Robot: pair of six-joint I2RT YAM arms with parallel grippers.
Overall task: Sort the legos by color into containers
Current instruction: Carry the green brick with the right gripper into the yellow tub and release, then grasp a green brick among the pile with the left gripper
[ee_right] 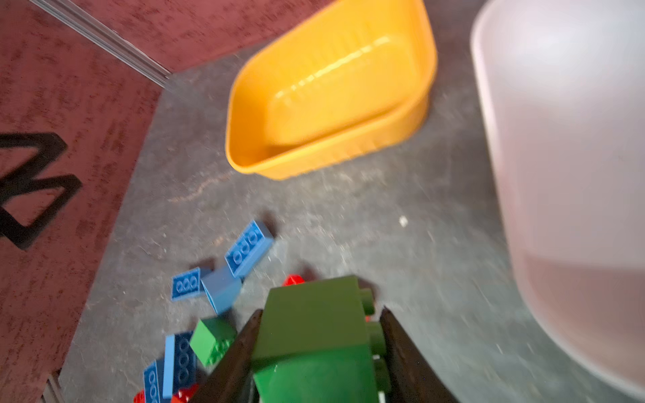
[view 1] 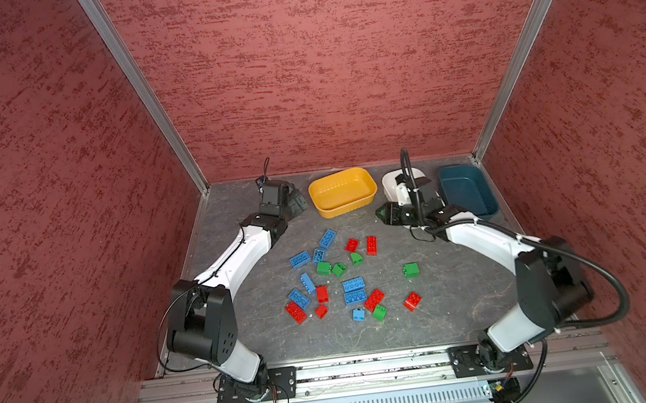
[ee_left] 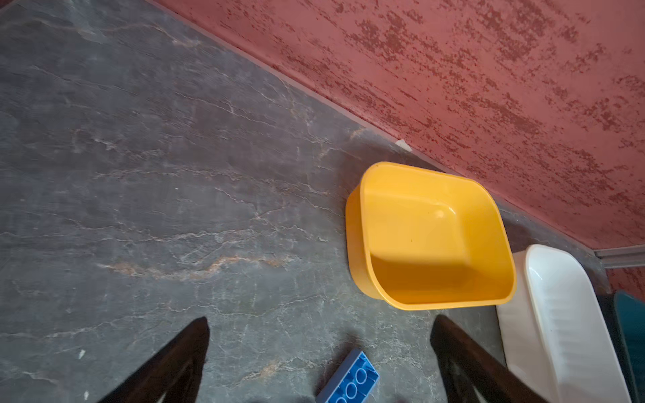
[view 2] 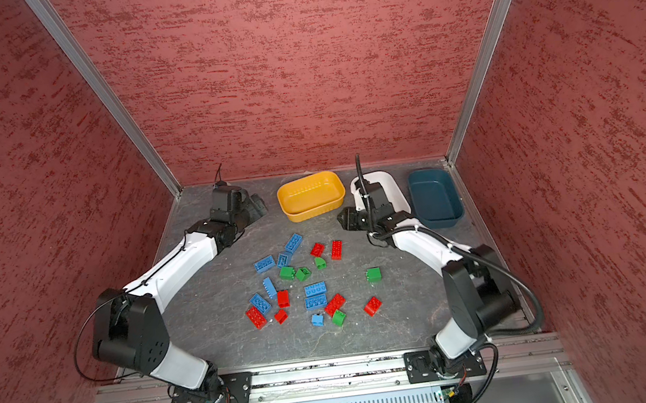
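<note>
Grey, stone-patterned tabletop (view 1: 450,300) is boxed in by red walls (view 1: 317,65), and the sorting is done on it. A green brick (ee_right: 314,349) is gripped between the jaws of the right gripper (ee_right: 321,314), which are drawn partway in and pressed against its two sides. It appears to be held above the table. In both top views this gripper is seen just in front of the white tub (view 1: 388,186), near the end of the yellow tub (view 1: 339,209). The teal tub (view 1: 466,189) is set beyond the white one.

The step in hand is judged to be the carrying of an early brick to a tub. No brick is seen in the yellow or teal tub, and part of the white tub is hidden by the arm. For the next move a tub must be chosen for green, the brick lifted over its rim, and the jaws opened there.

The loose bricks (view 1: 353,284), red, blue and green, are scattered across the middle of the table. The left gripper (ee_left: 319,324) is spread wide with nothing in it, beside the yellow tub.
</note>
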